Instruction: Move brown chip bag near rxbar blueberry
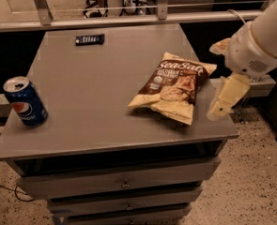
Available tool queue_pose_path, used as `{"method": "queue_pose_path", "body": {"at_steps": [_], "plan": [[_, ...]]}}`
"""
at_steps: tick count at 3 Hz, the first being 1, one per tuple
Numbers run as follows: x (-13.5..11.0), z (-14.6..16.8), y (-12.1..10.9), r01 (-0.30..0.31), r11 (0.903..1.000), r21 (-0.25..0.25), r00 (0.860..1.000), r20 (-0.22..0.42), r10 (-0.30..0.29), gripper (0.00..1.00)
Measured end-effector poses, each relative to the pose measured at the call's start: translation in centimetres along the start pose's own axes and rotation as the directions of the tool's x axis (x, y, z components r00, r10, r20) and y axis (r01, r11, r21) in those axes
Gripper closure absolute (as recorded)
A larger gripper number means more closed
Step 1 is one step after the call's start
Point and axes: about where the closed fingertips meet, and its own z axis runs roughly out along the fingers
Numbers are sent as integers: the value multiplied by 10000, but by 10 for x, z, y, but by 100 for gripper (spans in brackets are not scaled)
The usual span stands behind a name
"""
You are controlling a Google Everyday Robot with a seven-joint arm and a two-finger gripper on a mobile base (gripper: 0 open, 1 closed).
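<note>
Presently the gripper (pixel 226 96), wide open, hangs just right of the brown chip bag (pixel 174 86), with the rxbar blueberry (pixel 89 40) far-left.

gripper (pixel 226 96) at right, angled down

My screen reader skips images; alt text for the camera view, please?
A brown chip bag lies on the right of a grey table, the robot's gripper hovering beside it at the table's right edge. A small dark bar lies at the far edge; a blue soda can stands front left.
</note>
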Motion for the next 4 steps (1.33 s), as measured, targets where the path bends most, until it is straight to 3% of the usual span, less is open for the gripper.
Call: {"method": "queue_pose_path", "body": {"at_steps": [1,2,4], "plan": [[-20,41,-15,-27,9999,-147,9935,1137,43,0],[-31,69,-18,-212,9989,-425,9838,1768,284,7],[-37,96,-15,-600,9933,-986,9767,1996,788,47]]}}
